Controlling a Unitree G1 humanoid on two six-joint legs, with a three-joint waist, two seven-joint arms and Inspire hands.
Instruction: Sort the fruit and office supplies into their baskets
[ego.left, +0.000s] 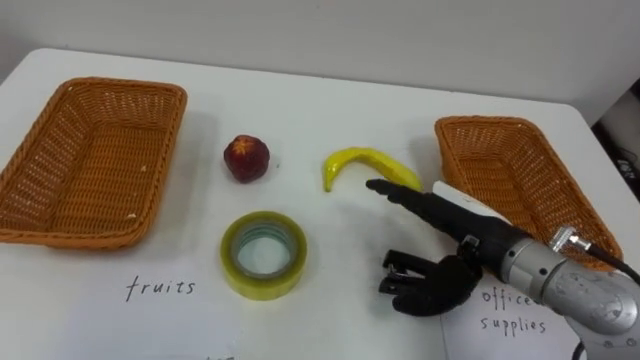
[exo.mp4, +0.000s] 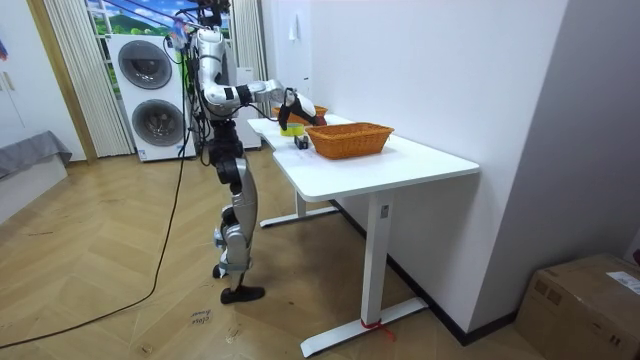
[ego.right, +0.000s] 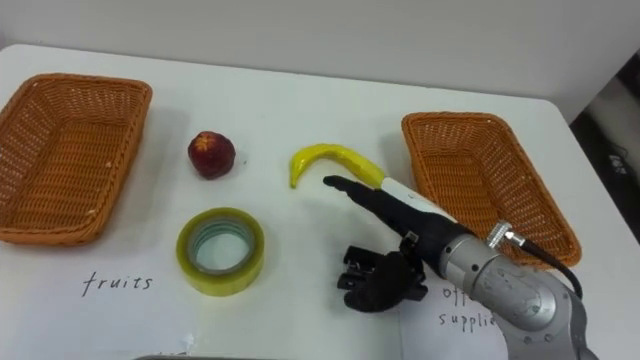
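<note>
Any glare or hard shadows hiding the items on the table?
Left eye view: even light, soft shadows under the apple, banana and tape roll, no glare; the right hand hides part of a handwritten label. Room view: the table evenly lit.

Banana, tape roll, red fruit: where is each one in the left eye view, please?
banana (ego.left: 370, 159), left eye view, middle of its curved body.
tape roll (ego.left: 262, 287), left eye view, front of its outer wall.
red fruit (ego.left: 246, 159), left eye view, centre of its skin.

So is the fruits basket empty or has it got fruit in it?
Empty. Only bare wicker shows inside the left basket; the red fruit and the banana lie on the table outside it.
</note>
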